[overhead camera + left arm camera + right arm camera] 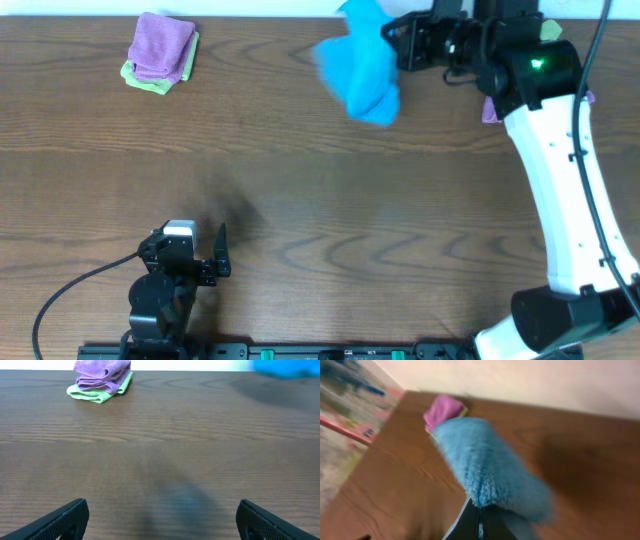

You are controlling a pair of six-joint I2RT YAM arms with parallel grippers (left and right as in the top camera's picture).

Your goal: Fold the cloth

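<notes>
The sky-blue cloth [362, 65] hangs bunched up above the far side of the table, blurred with motion. My right gripper [398, 45] is shut on its right edge. In the right wrist view the fluffy cloth [485, 470] bulges out from the closed right gripper [481, 510], with a pinch of blue between the black fingers. The left gripper [190, 245] rests near the front left of the table, far from the cloth. It is open [162, 506] with bare wood between its fingers. The cloth [285, 367] shows only as a blue edge at the top right of the left wrist view.
A folded purple cloth [160, 45] lies on a light green one [150, 82] at the far left corner. Another purple cloth [490, 108] peeks out beside the right arm. The table's far edge [250, 18] is close behind the hanging cloth.
</notes>
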